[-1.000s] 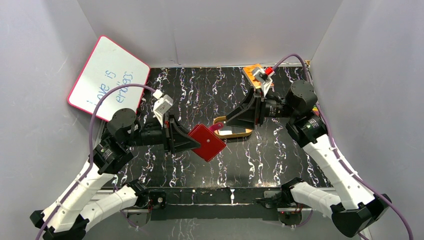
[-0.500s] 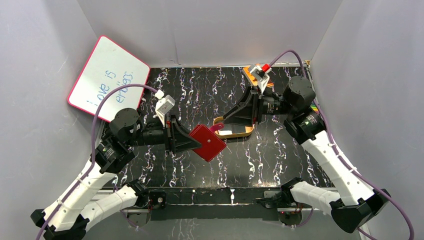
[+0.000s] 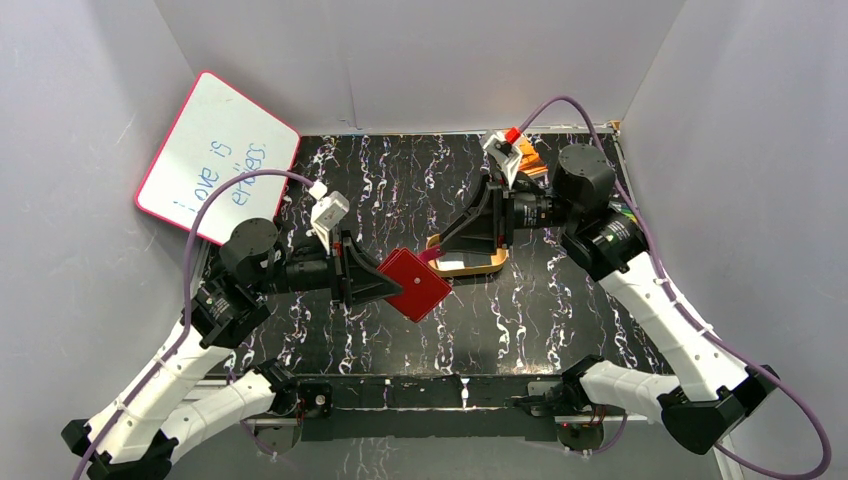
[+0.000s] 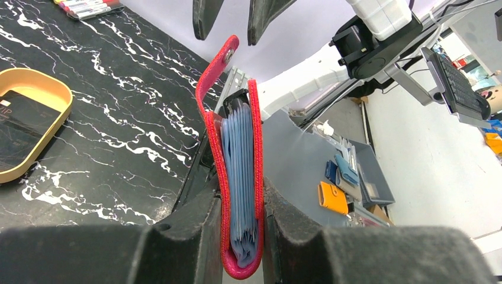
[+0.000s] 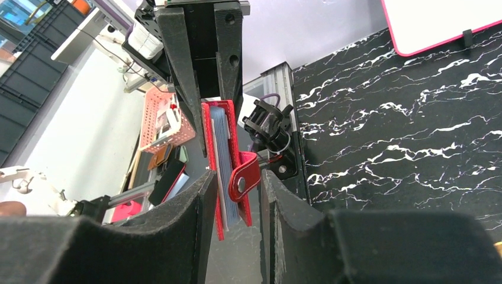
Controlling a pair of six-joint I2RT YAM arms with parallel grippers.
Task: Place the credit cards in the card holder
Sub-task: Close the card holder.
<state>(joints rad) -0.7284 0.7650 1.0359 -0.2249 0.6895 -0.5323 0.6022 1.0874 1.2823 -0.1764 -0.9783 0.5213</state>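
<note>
Reaching in from frame left, top view: left gripper (image 3: 384,282) clamps holder (image 3: 418,287), lifted, frame centre; right gripper (image 3: 440,250) angles down from upper right. Left wrist: dark card (image 4: 18,127) in tray (image 4: 50,92), left edge. Right wrist: jaws apart, straddling holder's tab (image 5: 244,176).

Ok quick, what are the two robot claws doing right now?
Left gripper: closed, holding the red card holder.
Right gripper: open, one finger on each side of the holder's snap tab, not pinching it yet.
</note>
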